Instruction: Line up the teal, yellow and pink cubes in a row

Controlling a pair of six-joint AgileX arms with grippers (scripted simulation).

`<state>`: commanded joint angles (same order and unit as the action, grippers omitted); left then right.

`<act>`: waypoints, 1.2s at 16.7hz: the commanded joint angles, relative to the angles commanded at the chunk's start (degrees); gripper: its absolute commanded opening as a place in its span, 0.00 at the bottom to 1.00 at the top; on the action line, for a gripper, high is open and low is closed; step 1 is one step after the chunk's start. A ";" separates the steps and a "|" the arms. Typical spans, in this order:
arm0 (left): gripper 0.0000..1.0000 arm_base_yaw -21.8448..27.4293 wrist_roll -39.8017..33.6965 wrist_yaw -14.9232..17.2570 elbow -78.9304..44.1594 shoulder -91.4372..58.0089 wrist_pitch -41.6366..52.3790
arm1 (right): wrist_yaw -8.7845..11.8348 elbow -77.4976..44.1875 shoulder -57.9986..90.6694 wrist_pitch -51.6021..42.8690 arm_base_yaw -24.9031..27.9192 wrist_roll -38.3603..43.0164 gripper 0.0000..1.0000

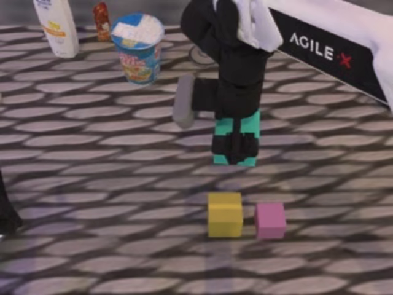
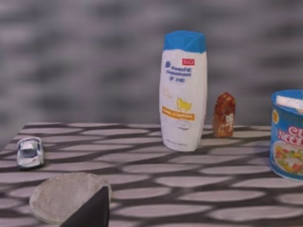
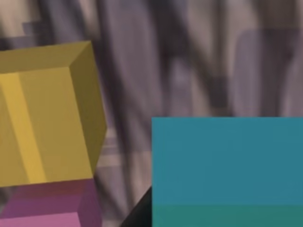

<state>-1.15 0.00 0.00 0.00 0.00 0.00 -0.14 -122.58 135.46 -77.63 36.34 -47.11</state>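
Yellow cube [image 1: 225, 214]: low centre, pink cube [image 1: 270, 220] just beside its right, already paired.
Teal cube [image 1: 236, 139]: mid-frame, clamped by right gripper [image 1: 236, 146], likely heading for the row.
Left arm [image 1: 6, 212]: parked at left edge.

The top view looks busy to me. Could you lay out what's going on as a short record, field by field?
Right gripper: down over the teal cube, fingers on both sides of it
Yellow cube: nearer the front edge, pink cube beside it on its right, small gap between
Teal cube: behind those two, not in their row
Left arm: parked at the table's left edge
Back of the table: white bottle, noodle cup
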 joint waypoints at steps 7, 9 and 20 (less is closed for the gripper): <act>1.00 0.00 0.00 0.00 0.00 0.00 0.00 | -0.20 -17.64 8.91 -8.06 17.60 11.82 0.00; 1.00 0.00 0.00 0.00 0.00 0.00 0.00 | -0.21 -17.80 8.99 -8.14 17.77 11.97 0.00; 1.00 0.00 0.00 0.00 0.00 0.00 0.00 | -0.16 -1.40 7.86 7.14 17.78 12.08 0.00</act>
<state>-1.15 0.00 0.00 0.00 0.00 0.00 -0.30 -123.98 143.33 -70.48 54.11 -35.03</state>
